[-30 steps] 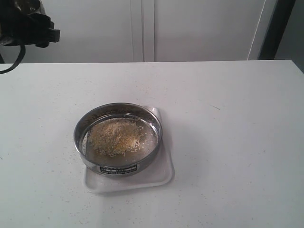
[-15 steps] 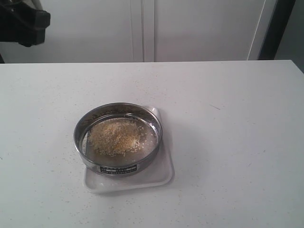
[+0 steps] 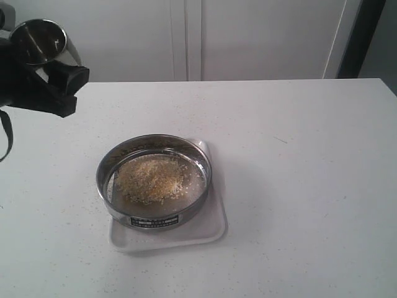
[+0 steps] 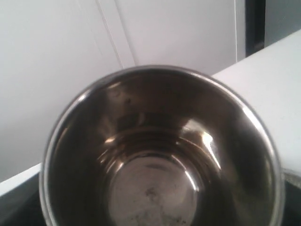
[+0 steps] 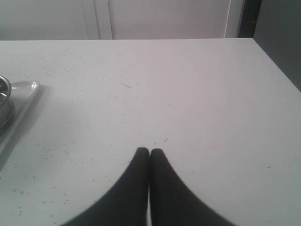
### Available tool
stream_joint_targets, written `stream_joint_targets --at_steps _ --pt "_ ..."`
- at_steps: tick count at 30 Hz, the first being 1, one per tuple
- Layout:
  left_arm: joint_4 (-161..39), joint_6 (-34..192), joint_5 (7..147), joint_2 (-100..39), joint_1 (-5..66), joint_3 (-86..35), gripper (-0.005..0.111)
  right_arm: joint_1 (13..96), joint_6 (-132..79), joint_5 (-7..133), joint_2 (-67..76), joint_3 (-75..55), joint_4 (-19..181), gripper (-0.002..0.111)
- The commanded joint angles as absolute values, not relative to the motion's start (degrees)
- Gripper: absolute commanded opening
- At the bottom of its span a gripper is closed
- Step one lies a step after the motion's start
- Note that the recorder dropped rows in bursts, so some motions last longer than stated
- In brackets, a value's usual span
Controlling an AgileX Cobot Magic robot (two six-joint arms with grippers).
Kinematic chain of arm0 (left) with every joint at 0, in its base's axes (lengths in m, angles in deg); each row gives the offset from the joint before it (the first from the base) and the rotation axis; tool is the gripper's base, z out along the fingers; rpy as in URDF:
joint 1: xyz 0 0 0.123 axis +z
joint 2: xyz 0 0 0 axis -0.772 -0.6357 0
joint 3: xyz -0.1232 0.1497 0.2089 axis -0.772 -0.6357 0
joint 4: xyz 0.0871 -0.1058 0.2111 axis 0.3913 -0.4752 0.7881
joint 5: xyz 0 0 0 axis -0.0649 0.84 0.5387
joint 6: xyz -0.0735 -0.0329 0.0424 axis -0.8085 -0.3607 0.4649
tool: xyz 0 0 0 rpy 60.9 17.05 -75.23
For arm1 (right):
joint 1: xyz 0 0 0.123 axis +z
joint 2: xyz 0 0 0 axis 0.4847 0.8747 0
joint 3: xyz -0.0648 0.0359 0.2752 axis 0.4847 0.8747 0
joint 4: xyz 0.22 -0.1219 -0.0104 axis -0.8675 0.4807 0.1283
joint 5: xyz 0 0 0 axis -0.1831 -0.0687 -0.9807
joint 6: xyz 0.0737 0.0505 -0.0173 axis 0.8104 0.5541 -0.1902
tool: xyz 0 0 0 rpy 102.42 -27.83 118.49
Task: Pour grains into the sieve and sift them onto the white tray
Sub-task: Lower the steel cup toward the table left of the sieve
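Observation:
The round steel-rimmed sieve sits on the white tray in the middle of the table. A heap of yellow and pale grains lies on its mesh. At the far left, high above the table and apart from the sieve, my left gripper is shut on a small steel cup. The cup fills the left wrist view and holds only a few specks; the fingers are hidden behind it. My right gripper is shut on nothing, well above bare table to the right of the tray; it is outside the exterior view.
Stray grains speckle the white tabletop around the tray. A white wall with panel seams runs behind the table's far edge. A dark gap shows at the back right. The sieve's edge peeks into the right wrist view.
My left arm has swung down and to the right at the upper left, bringing the steel cup into the exterior view. Sieve, tray and grains have not moved.

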State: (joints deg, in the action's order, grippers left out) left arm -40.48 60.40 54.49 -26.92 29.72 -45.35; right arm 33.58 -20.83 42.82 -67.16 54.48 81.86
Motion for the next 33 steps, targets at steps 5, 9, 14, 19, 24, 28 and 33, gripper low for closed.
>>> stream_joint_targets --at_steps 5,9,14,19,24,28,33 --pt "-69.6 78.6 34.3 -31.1 29.8 -50.7 0.000 33.6 -20.9 43.3 -67.1 54.8 82.1 0.000" --pt "-70.1 87.9 33.8 -35.2 29.8 -50.7 0.000 33.6 -20.9 43.3 -67.1 54.8 82.1 0.000" --pt "-78.6 89.9 33.9 -41.4 29.8 -50.7 0.000 33.6 -20.9 43.3 -67.1 54.8 82.1 0.000" --pt "-89.7 94.1 30.5 -44.5 29.8 -50.5 0.000 33.6 -20.9 43.3 -67.1 54.8 82.1 0.000" --pt "-87.5 90.8 22.0 -49.4 31.5 -50.3 0.000 33.6 -20.9 43.3 -67.1 54.8 82.1 0.000" --pt "-83.6 76.3 20.6 -54.4 36.8 -49.4 0.000 33.6 -20.9 43.3 -67.1 54.8 82.1 0.000" --pt "-60.2 69.2 13.9 -61.5 45.0 -48.2 0.000 33.6 -20.9 43.3 -67.1 54.8 82.1 0.000"
